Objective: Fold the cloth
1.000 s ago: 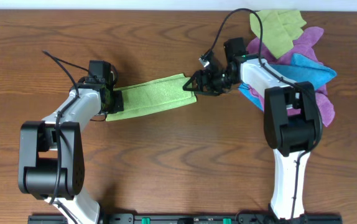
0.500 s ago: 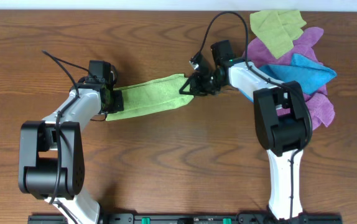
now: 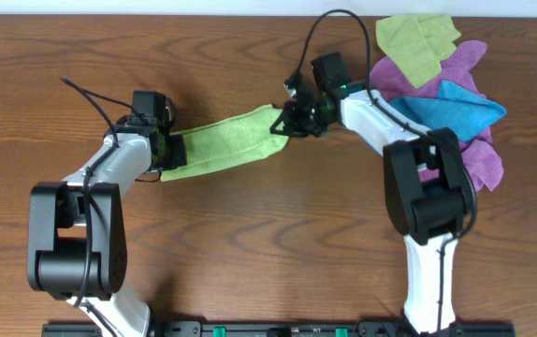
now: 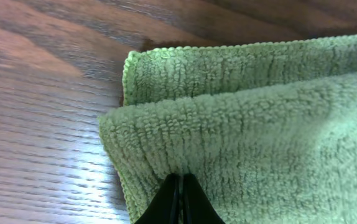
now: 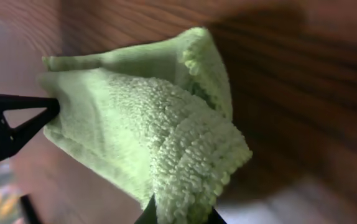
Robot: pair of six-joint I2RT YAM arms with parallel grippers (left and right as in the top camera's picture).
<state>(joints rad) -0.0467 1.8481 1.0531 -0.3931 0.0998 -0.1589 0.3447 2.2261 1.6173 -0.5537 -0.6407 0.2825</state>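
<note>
Overhead: right gripper point(image 3: 283, 120), clamped on lime-green cloth point(image 3: 222, 145) end, shifted toward 11 o'clock; left gripper point(image 3: 169, 150) stays pinching opposite end.

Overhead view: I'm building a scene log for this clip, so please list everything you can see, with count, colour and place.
cloth: one, lime green, folded into a strip, held between the two pincers, left of centre.
olive-green cloth: one, dull olive, top of the pile at the table's far right.
purple cloth: count unclear, purple, under and around the blue one.
blue cloth: one, bright blue, middle of the pile.
table: one, brown wood, under everything.
left pincer: one, black, shut on the strip's left end.
right pincer: one, black, shut on the strip's right end.
</note>
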